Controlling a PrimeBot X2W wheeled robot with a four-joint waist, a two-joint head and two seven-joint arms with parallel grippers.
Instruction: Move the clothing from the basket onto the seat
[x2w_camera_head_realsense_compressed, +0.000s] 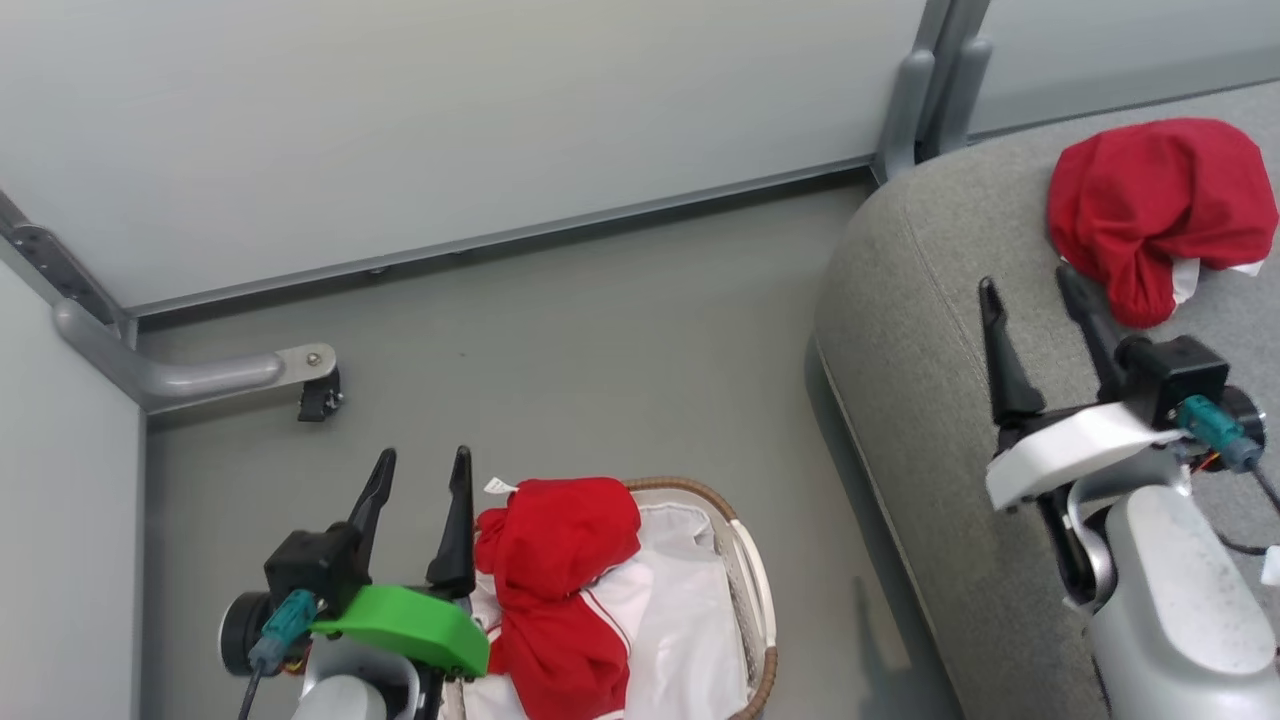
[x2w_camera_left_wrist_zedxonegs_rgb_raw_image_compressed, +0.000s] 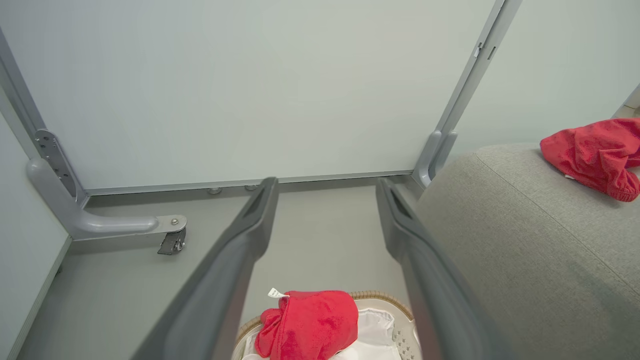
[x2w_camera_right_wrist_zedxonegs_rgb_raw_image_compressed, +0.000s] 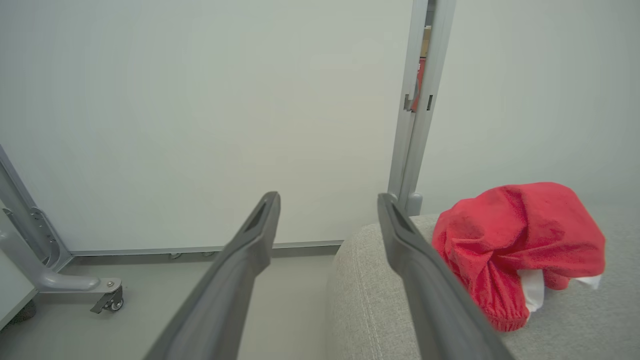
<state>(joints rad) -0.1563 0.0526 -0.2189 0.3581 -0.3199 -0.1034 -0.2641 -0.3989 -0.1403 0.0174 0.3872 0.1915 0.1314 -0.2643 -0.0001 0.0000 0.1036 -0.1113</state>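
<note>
Head view: the left gripper (x2w_camera_head_realsense_compressed: 423, 455) hangs open and empty, just left of the basket (x2w_camera_head_realsense_compressed: 762, 590). One garment (x2w_camera_head_realsense_compressed: 560, 560) lies heaped in there on the white liner (x2w_camera_head_realsense_compressed: 680, 620). Over on the seat (x2w_camera_head_realsense_compressed: 920, 330), the other garment (x2w_camera_head_realsense_compressed: 1160, 200) sits bunched, with the right gripper (x2w_camera_head_realsense_compressed: 1028, 277) open beside it, holding nothing.

Left wrist view: fingers spread wide, bare floor (x2w_camera_left_wrist_zedxonegs_rgb_raw_image_compressed: 325, 240) between them, one garment (x2w_camera_left_wrist_zedxonegs_rgb_raw_image_compressed: 312, 325) in the basket (x2w_camera_left_wrist_zedxonegs_rgb_raw_image_compressed: 385, 297) below.

Right wrist view: fingers apart, the other garment (x2w_camera_right_wrist_zedxonegs_rgb_raw_image_compressed: 515, 240) resting on the seat (x2w_camera_right_wrist_zedxonegs_rgb_raw_image_compressed: 370, 280) just right of them.
</note>
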